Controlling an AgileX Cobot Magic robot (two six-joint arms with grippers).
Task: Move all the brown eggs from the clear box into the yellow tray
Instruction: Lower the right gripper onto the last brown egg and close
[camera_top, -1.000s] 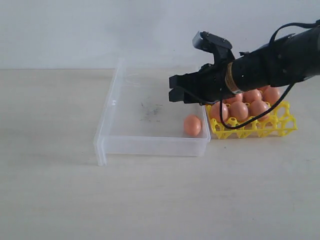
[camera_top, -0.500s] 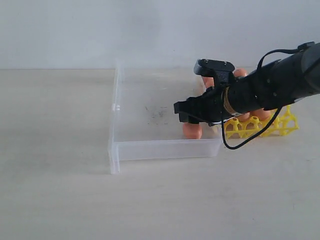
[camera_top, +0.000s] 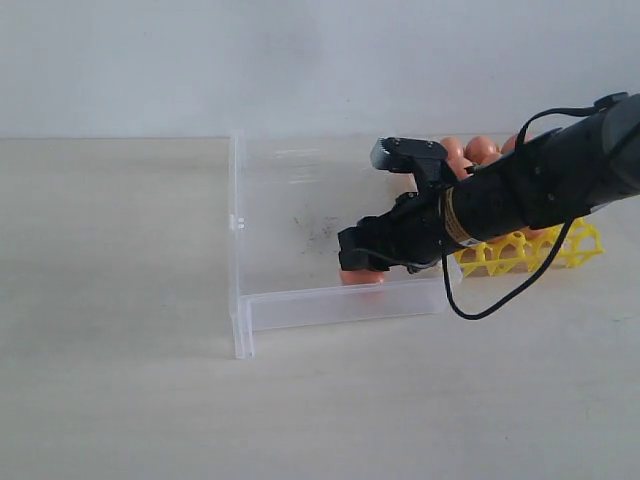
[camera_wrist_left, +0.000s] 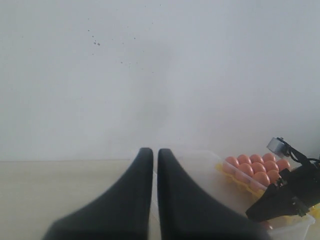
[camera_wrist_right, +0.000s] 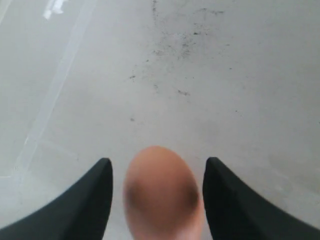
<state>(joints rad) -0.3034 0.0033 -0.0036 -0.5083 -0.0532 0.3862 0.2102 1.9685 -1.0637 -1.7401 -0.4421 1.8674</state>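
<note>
One brown egg (camera_top: 362, 276) lies on the floor of the clear box (camera_top: 290, 225), near its front wall. My right gripper (camera_top: 358, 258) is low over it, open, a finger on each side and a gap showing on both. From the right wrist, the egg (camera_wrist_right: 162, 192) fills the space between the black fingers (camera_wrist_right: 92, 200). The yellow tray (camera_top: 540, 250) sits to the right of the box, behind my right arm, with several brown eggs (camera_top: 480, 148) in its cups. My left gripper (camera_wrist_left: 151, 152) is shut, empty, held high and away, looking toward the box (camera_wrist_left: 210, 170) and the tray's eggs (camera_wrist_left: 255, 167).
A pale wooden table (camera_top: 110, 380) carries everything, with a white wall (camera_top: 200, 60) behind. Dark scuffs (camera_top: 315, 230) mark the box floor. A black cable (camera_top: 500, 300) loops down from my right arm over the box's right front corner.
My right gripper came down from above the box to straddle the last egg near the front wall. The box and tray appear shifted right in the exterior view.
</note>
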